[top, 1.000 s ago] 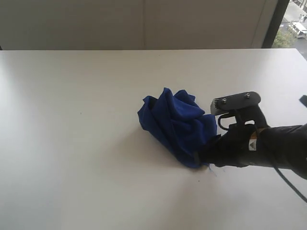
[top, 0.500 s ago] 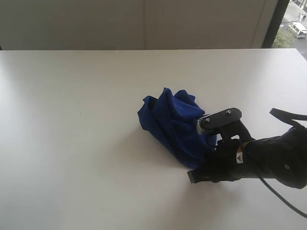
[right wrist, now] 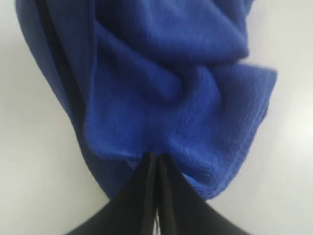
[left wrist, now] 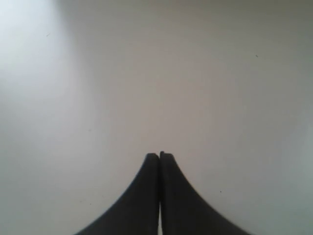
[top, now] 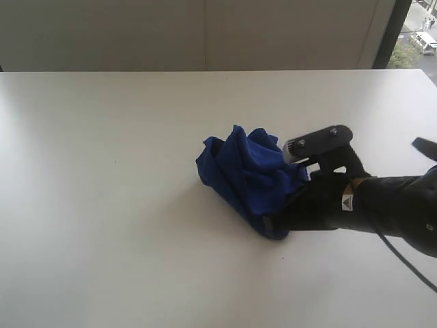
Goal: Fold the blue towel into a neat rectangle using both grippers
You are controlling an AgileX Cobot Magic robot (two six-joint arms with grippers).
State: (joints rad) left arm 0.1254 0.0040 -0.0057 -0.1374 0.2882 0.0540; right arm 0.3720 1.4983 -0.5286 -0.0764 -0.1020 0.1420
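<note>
We see the blue towel [top: 247, 176] lying crumpled in a fuzzy, deep-blue heap, right of the middle of the white table [top: 102, 205]. Our right gripper [top: 270, 224] has its fingers pressed together, tips touching the heap's lower edge. Our left gripper [left wrist: 159, 155] is likewise closed, above the table.

PLACE: robotics lab or test room, seemingly on an upper floor | SIGNS: bare white table [top: 102, 225] as workbench | black cabled robot arm [top: 396, 205] with right gripper [top: 271, 224] | plain panelled wall [top: 205, 34] | window [top: 415, 20] overlooking trees [top: 403, 55] and a white vehicle [top: 427, 42]
</note>
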